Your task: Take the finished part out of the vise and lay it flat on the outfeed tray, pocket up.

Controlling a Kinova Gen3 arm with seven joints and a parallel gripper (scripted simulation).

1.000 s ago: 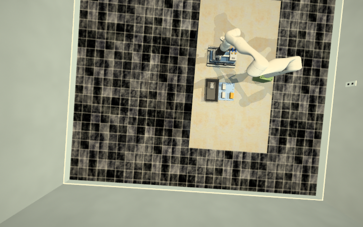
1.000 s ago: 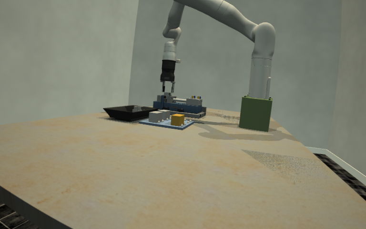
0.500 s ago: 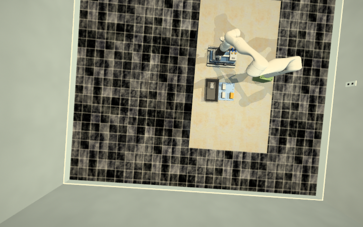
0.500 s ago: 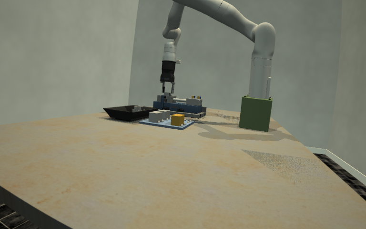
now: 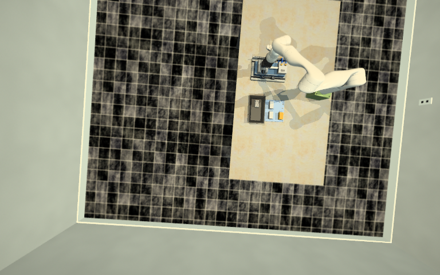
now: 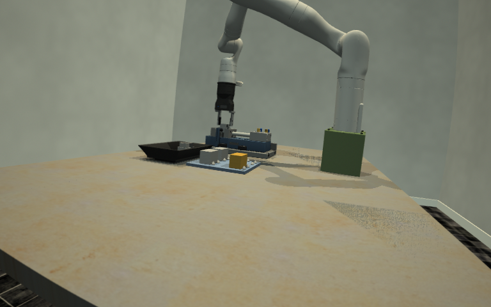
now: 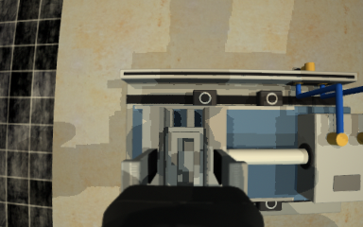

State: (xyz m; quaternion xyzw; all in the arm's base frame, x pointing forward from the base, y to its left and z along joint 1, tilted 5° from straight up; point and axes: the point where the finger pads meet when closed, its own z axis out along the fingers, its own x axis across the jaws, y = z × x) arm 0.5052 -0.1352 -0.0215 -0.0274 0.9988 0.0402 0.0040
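Observation:
The finished part (image 7: 184, 153), a grey block with a pocket in its top, sits upright in the blue vise (image 7: 246, 156) at the vise's left end. It also shows in the exterior view (image 6: 225, 127). My gripper (image 7: 185, 161) hangs straight above it, open, with one finger on each side of the part and not touching it. From the side my gripper (image 6: 224, 121) has its fingertips just above the part's top. The black outfeed tray (image 6: 173, 149) stands left of the vise; in the overhead view the outfeed tray (image 5: 256, 108) holds one grey part near its far end.
A light blue fixture plate (image 6: 224, 163) with two grey blocks and an orange block (image 6: 238, 160) lies in front of the vise, beside the tray. The vise screw (image 7: 265, 156) and blue handles (image 7: 337, 109) lie to the right. The arm's green base (image 6: 342, 151) stands at the right.

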